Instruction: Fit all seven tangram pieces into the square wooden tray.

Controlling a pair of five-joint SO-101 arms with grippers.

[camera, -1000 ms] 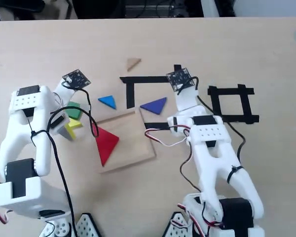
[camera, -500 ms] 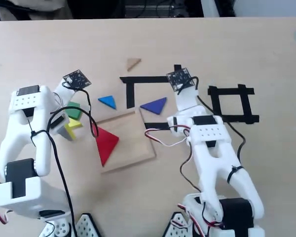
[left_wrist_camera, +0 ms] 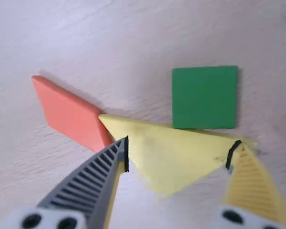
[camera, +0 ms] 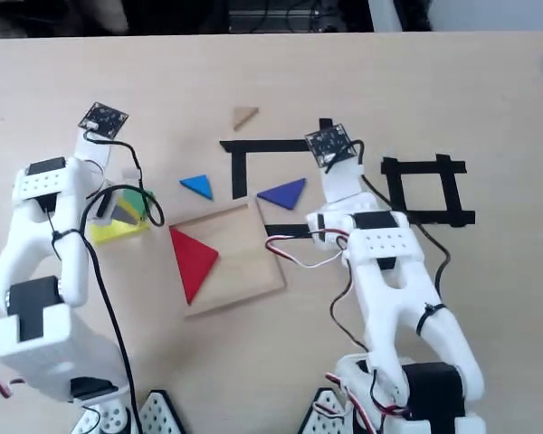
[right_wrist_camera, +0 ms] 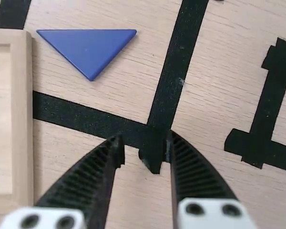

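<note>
The square wooden tray (camera: 244,258) lies at mid-table with a red triangle (camera: 194,259) on its left part. My left gripper (left_wrist_camera: 178,155) is open over a yellow triangle (left_wrist_camera: 176,152), its fingertips spread wide; the same gripper (camera: 122,215) sits left of the tray. A green square (left_wrist_camera: 205,98) and an orange parallelogram (left_wrist_camera: 69,114) lie just beyond the yellow piece. My right gripper (right_wrist_camera: 144,143) is open over black tape, holding nothing, near a dark blue triangle (right_wrist_camera: 88,47). A small blue triangle (camera: 197,186) and a tan triangle (camera: 244,116) lie behind the tray.
Black tape marks an open rectangle (camera: 240,158) behind the tray and a square outline (camera: 425,190) to the right. The tray's corner (right_wrist_camera: 9,119) borders the right gripper's side. The table's far edge and right edge are bare wood.
The left arm swung leftward, its wrist turning, but the yellow triangle stayed in place. The red triangle now shows fully. The right arm stayed still.
</note>
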